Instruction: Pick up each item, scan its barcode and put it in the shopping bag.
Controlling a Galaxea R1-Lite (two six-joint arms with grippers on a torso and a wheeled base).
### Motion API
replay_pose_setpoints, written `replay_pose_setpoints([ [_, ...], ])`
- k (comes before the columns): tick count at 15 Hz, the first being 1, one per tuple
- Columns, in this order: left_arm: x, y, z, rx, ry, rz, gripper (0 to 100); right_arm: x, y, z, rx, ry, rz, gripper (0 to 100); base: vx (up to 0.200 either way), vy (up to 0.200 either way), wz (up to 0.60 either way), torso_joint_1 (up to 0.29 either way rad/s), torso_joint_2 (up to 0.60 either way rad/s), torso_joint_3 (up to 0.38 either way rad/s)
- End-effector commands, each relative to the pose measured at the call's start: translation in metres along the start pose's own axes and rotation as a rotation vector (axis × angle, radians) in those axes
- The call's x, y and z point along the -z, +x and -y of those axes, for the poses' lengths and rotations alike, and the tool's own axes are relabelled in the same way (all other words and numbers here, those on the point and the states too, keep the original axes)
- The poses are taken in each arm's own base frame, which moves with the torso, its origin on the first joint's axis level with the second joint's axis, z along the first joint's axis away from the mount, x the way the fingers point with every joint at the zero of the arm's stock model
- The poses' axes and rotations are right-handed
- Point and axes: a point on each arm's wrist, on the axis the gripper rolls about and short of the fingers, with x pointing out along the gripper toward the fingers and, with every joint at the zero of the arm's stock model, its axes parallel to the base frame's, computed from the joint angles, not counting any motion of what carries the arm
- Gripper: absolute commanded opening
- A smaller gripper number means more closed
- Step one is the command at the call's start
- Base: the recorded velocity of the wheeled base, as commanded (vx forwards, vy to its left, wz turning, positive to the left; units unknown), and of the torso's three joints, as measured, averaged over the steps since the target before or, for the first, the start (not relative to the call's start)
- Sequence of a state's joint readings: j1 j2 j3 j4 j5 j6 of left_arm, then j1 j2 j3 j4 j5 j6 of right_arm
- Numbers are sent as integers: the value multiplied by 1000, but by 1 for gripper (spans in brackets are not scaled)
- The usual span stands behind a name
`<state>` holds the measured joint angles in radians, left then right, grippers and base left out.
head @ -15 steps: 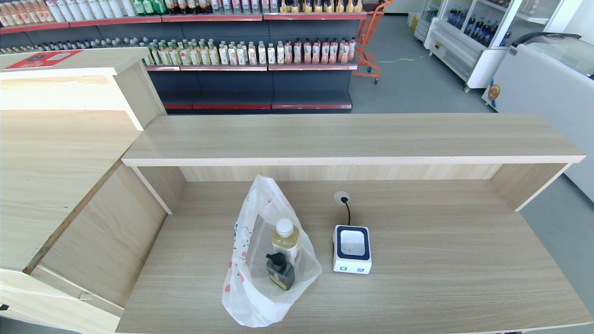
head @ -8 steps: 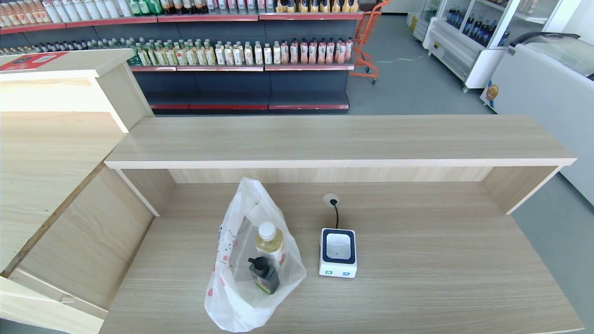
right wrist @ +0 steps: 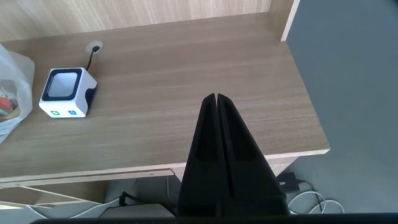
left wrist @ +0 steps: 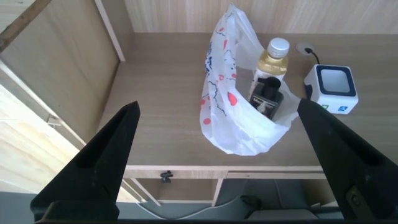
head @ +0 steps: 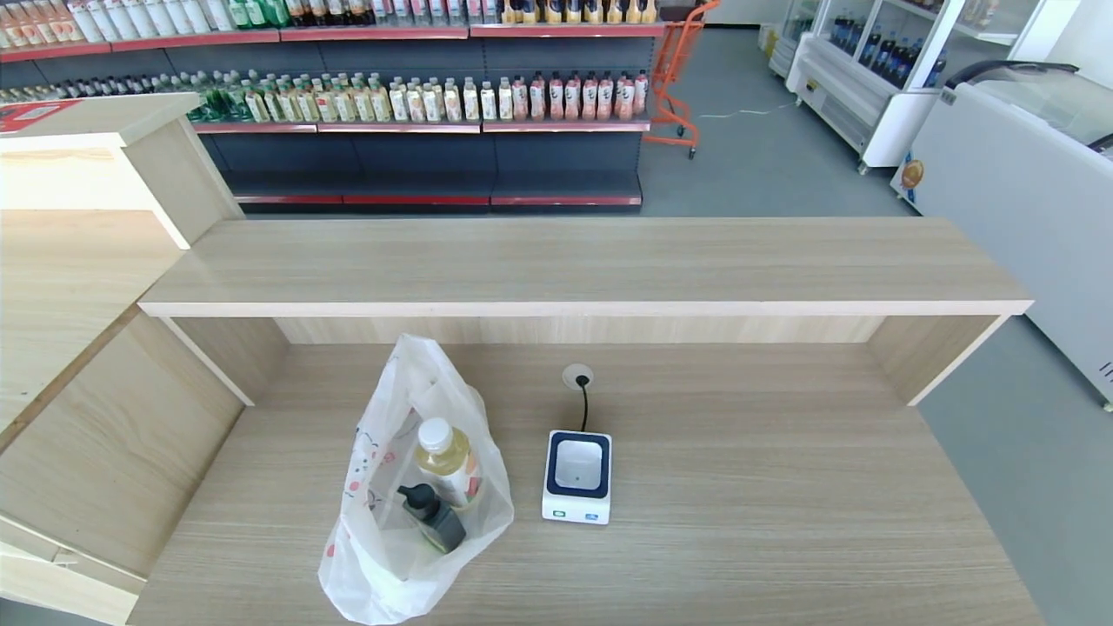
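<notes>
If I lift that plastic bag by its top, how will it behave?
The bag is thin, see-through film, so it will probably sag floppy rather than hold shape. The capped bottle and pump bottle sit low inside, so it likely hangs bottom-heavy and they may knock together. Pushed, it would probably crumple before sliding.

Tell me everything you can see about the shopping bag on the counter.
The shopping bag is thin, white, see-through plastic with small red and dark printed marks. It stands slumped on the wooden counter, mouth open, a handle loop sticking up at the back. Inside, a yellowish drink bottle with a white cap stands upright; a dark bottle with a black top leans in front of it. The bag sits left of the scanner, a narrow gap between them.
</notes>
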<state>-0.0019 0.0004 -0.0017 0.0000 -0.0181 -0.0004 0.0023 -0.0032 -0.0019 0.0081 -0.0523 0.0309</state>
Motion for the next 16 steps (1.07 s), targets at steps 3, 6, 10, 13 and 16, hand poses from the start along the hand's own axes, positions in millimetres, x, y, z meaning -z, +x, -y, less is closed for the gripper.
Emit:
replay_pose_setpoints([
  [3,0,0,0,-2,-3,2,100,0,0,0,-2,1,-3,0,0,0,0,0,0,0],
  [6,0,0,0,-2,-3,2,100,0,0,0,-2,1,-3,0,0,0,0,0,0,0],
  [10,0,0,0,-2,-3,2,100,0,0,0,-2,1,-3,0,0,0,0,0,0,0],
  [13,0,0,0,-2,-3,2,100,0,0,0,-2,0,-3,0,0,0,0,0,0,0],
  [16,0,0,0,-2,-3,2,100,0,0,0,-2,0,-3,0,0,0,0,0,0,0],
])
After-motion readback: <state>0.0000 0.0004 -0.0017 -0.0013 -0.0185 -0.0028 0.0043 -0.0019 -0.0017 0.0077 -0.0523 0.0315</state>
